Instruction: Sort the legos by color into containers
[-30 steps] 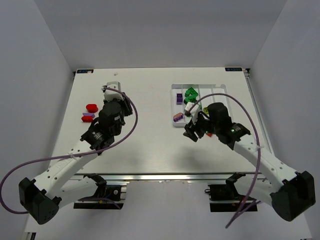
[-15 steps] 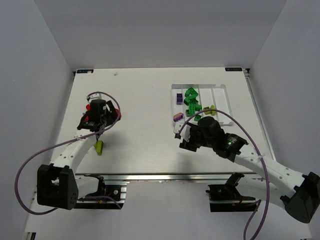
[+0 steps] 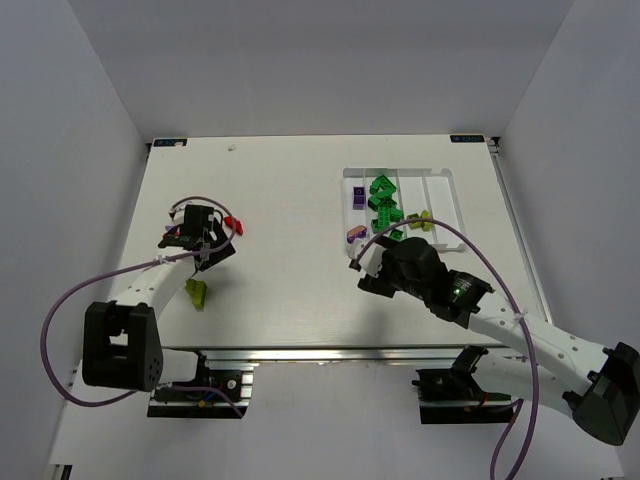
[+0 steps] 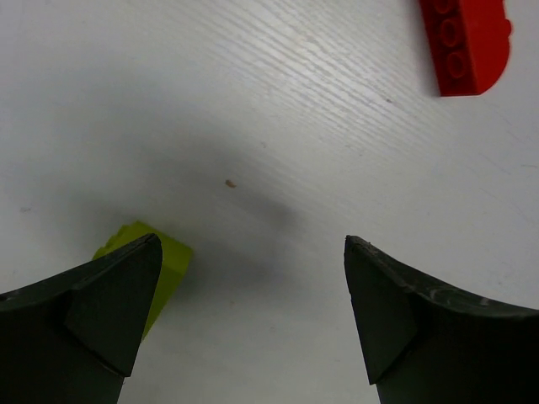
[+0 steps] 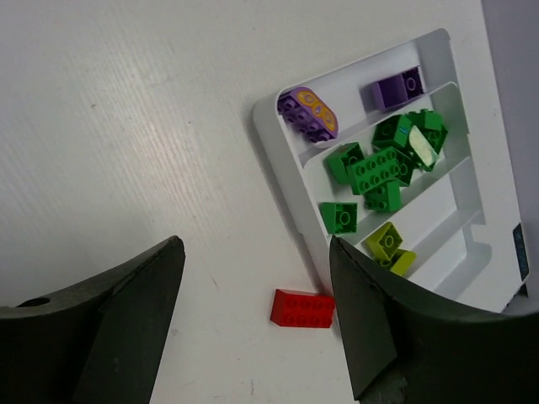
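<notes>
The white tray (image 3: 443,192) stands at the back right. Its containers hold purple legos (image 5: 307,114), green legos (image 5: 379,160) and yellow-green legos (image 5: 389,246), each colour in its own compartment. A red lego (image 5: 301,308) lies on the table against the tray's outer wall. My right gripper (image 5: 254,244) hovers open above it and holds nothing. My left gripper (image 4: 253,252) is open over bare table, with a yellow-green lego (image 4: 160,268) beside its left finger and a red lego (image 4: 467,42) farther off. In the top view the left gripper (image 3: 205,245) is at the table's left.
The yellow-green lego (image 3: 197,292) lies loose on the table near the left arm, and the red lego (image 3: 234,224) sits just right of the left gripper. The right arm (image 3: 430,280) covers the table in front of the tray. The tray's rightmost compartment looks bare.
My left gripper has opened and pulled back toward the left; a yellow-green lego now lies on the table there. My right gripper has stayed near the tray and opened wider.
</notes>
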